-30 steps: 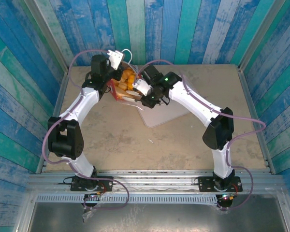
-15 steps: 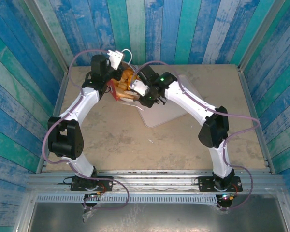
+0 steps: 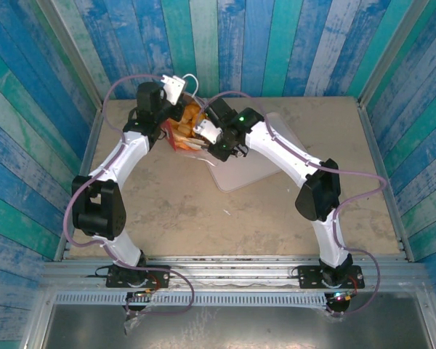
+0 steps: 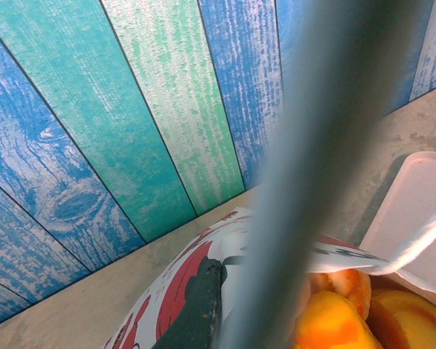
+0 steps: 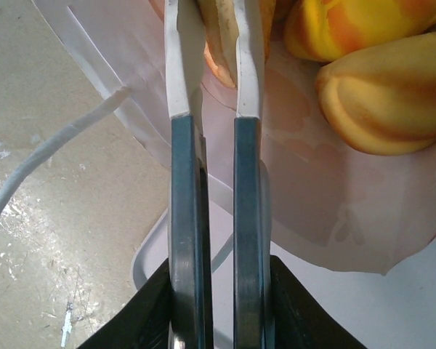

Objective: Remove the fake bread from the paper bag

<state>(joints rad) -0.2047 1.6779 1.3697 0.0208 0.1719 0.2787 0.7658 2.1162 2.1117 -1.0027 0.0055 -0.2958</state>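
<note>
Pinching the rim of the red-patterned paper bag [image 3: 174, 138] with the left gripper [image 3: 176, 109], far across the counter [image 3: 203, 218], mouth up beside a pale tray [image 3: 247, 174]. Nipping one pale piece of the glossy orange bread [image 5: 378, 94] inside with the right gripper [image 5: 212, 29], beside a loose white cord [image 5: 51, 153].

A tabletop [image 3: 167, 218] of pale beige colour, faintly speckled and worn, is seen, and it is closed in by a metal frame at the sides. A red-and-white paper bag [image 3: 176, 138] is held upright at the far part, left of the middle. A flat pale tray [image 3: 240, 174] is placed just beside it, towards the middle, and the open end of the bag is held over the tray's corner. A tiny white scrap [image 3: 227, 212] is found nearer, well apart from both.
</note>
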